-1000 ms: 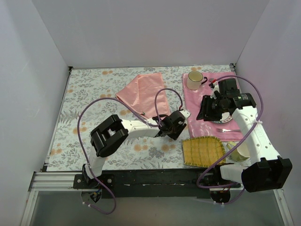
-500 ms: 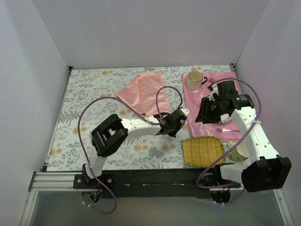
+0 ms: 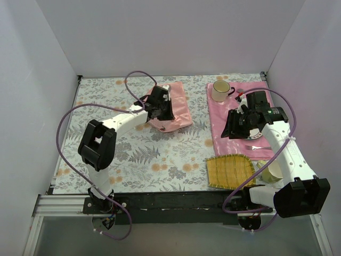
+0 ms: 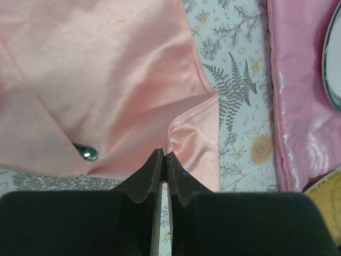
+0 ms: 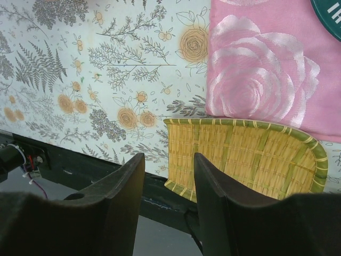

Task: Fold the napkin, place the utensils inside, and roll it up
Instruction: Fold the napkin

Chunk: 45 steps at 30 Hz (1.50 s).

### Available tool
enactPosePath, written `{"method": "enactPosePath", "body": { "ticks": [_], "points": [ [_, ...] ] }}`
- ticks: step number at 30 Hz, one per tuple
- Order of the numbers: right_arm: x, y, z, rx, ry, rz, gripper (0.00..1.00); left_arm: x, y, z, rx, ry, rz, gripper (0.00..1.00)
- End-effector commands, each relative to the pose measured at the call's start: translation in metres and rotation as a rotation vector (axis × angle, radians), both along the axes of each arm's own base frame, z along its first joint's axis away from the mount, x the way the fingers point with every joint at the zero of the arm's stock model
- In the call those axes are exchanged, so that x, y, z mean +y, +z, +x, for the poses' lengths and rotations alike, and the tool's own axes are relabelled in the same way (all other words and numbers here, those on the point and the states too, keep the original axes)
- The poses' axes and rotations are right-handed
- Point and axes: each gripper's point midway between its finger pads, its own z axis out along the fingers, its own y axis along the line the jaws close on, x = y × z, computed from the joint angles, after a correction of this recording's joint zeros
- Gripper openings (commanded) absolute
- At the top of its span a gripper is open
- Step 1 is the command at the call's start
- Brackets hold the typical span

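Left arm swung way over since a second ago, from mid-table up to the far side, and the salmon napkin (image 3: 178, 112) still lies folded over itself. Right now the left gripper (image 4: 162, 156) is clamped tight on a shiny napkin edge, which puckers up at the fingertips. The teal tip of the spoon (image 4: 86, 153) peeks out from under a fold, just left of the pinch. Meanwhile the right gripper (image 5: 169, 159) hangs with jaws apart, gripping nothing, above the bamboo tray (image 5: 245, 160) and the pink rose placemat (image 5: 266, 74). A cream mug (image 3: 219, 90) sits on the placemat's far end.
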Motion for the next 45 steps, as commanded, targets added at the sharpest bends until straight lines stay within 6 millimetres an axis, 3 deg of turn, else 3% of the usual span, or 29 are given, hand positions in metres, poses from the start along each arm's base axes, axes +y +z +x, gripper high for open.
{"method": "enactPosePath", "body": {
  "ticks": [1, 10, 16, 23, 29, 37, 45],
  "points": [
    [0.002, 0.008, 0.003, -0.047, 0.008, 0.019, 0.50, 0.019, 0.038, 0.007, 0.048, 0.079, -0.198, 0.00],
    [0.003, 0.004, -0.002, -0.038, 0.012, 0.026, 0.50, 0.085, 0.049, 0.047, 0.054, 0.252, -0.302, 0.00],
    [0.003, 0.002, -0.005, -0.034, 0.019, 0.026, 0.50, 0.111, 0.051, 0.056, 0.049, 0.318, -0.300, 0.00],
    [0.004, 0.002, -0.005, -0.033, 0.021, 0.033, 0.50, 0.124, 0.066, 0.054, 0.012, 0.343, -0.299, 0.00],
    [0.005, 0.003, -0.003, -0.034, 0.023, 0.036, 0.50, 0.142, 0.066, 0.058, -0.027, 0.371, -0.253, 0.00],
    [0.006, 0.002, -0.005, -0.024, 0.027, 0.040, 0.50, 0.165, 0.050, 0.075, -0.028, 0.391, -0.157, 0.00],
    [0.007, -0.001, -0.005, -0.008, 0.029, 0.045, 0.50, 0.172, 0.038, 0.084, -0.035, 0.378, -0.088, 0.00]
  ]
}}
